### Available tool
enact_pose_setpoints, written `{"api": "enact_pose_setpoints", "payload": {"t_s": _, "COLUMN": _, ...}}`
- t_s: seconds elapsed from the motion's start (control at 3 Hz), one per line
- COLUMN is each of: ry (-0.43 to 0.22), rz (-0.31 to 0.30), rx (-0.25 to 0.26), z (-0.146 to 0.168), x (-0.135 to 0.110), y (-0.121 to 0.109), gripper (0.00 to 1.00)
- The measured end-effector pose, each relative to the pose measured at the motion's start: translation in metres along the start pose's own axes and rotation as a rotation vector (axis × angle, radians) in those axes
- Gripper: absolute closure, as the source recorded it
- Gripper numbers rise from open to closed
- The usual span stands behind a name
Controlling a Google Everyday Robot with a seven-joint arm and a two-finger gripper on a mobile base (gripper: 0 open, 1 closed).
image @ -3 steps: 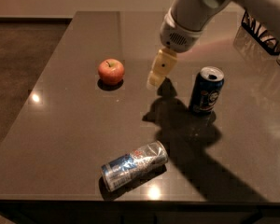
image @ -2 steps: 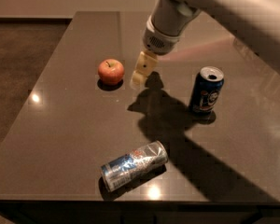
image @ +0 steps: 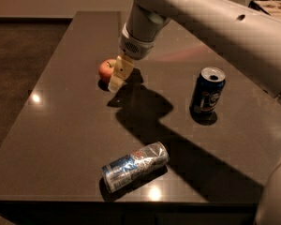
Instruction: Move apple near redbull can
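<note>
The gripper (image: 116,79) sits right up against the apple (image: 105,71), on the apple's right side. It's wide open and isn't gripping anything. The redbull can (image: 136,166) lies on its side well apart from the gripper, toward the table's (image: 61,139) near edge. A dark blue can (image: 207,93) stands off to the gripper's right.

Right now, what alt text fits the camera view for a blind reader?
The gripper is low beside an apple on a dark table, covering its right edge. A redbull can lies on its side near the front edge; a blue can stands upright farther right.
</note>
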State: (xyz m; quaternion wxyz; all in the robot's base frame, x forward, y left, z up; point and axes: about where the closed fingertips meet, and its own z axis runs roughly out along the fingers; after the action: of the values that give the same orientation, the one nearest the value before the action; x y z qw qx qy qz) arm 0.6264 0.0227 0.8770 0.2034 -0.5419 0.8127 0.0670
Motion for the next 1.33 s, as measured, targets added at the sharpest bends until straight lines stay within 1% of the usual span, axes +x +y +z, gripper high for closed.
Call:
{"api": "enact_pose_setpoints", "payload": {"t_s": 0.33, "ry": -0.012, "rz": -0.021, "rx": -0.030, "z": 0.016, "x": -0.020, "y": 0.012, "gripper": 0.00}}
{"api": "enact_pose_setpoints", "payload": {"t_s": 0.67, "ry": -0.018, "rz": -0.042, "rx": -0.048, "z": 0.027, "x": -0.034, "y": 0.022, "gripper": 0.16}}
{"api": "enact_pose_setpoints", "payload": {"t_s": 1.0, "ry": -0.026, "rz": -0.057, "rx": -0.065, "z": 0.032, "x": -0.041, "y": 0.027, "gripper": 0.38}}
{"api": "enact_pose_setpoints", "payload": {"t_s": 1.33, "ry": -0.039, "rz": -0.078, "rx": -0.097, "z": 0.026, "x": -0.040, "y": 0.031, "gripper": 0.64}}
